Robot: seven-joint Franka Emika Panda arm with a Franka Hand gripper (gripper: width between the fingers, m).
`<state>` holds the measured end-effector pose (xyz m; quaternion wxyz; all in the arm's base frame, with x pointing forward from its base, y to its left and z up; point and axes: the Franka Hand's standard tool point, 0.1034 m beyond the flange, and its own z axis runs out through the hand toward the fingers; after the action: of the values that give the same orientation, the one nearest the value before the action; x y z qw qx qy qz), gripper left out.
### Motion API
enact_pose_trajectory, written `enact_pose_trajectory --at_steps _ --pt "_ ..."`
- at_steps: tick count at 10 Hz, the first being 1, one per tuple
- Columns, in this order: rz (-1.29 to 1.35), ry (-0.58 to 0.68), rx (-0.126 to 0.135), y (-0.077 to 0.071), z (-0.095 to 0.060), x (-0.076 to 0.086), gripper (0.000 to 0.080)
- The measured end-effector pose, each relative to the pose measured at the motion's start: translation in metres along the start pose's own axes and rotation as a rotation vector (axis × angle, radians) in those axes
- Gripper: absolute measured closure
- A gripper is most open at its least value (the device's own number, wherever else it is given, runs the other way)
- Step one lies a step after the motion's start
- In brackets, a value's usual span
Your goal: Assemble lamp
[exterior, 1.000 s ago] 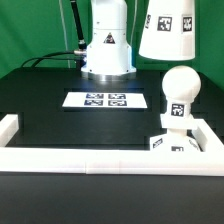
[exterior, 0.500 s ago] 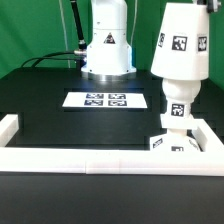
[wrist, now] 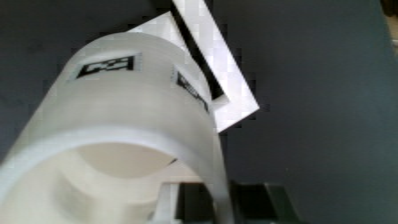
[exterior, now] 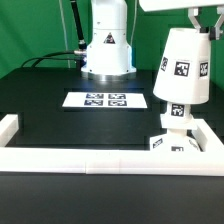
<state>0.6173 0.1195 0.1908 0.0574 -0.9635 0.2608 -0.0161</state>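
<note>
The white lamp shade (exterior: pixel 181 67) sits over the bulb, on the exterior view's right side of the black worktop (exterior: pixel 60 125). It is shaped like a cone with the tip cut off, and it leans a little. It has black-and-white square tags on its side. The bulb is hidden under the shade. Only the stem (exterior: pixel 176 112) shows below the shade's rim.

The stem goes down into the small blocky base (exterior: pixel 172 143). The base stands in the near right corner, just inside the white fence (exterior: pixel 100 160) that runs along the near edge of the worktop. The base has tags on it too.

The end effector (exterior: pixel 200 18) is above the shade, at the top right of the exterior view. Two thin fingers come down to the top of the shade. The end effector is nearly closed, and it has hold of the shade.

In the wrist view the shade (wrist: pixel 125 140) fills most of the picture, and its narrow open end is close to the camera.

The marker board (exterior: pixel 107 100) lies flat in the middle of the worktop, well apart from the lamp. The big white robot pedestal (exterior: pixel 107 45) stands at the far side, behind the marker board.
</note>
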Motion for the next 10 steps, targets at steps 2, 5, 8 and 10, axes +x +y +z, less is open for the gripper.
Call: enact_pose_trajectory --at_steps 2,5,8,10 --pt "-0.001 0.007 -0.001 0.001 0.008 0.001 0.0752" --pt "-0.004 0.014 -0.003 0.001 0.017 0.002 0.0752" --pt "-0.003 0.012 -0.003 0.002 0.016 0.002 0.0512" --pt "0.001 0.014 0.001 0.003 0.009 0.003 0.0184"
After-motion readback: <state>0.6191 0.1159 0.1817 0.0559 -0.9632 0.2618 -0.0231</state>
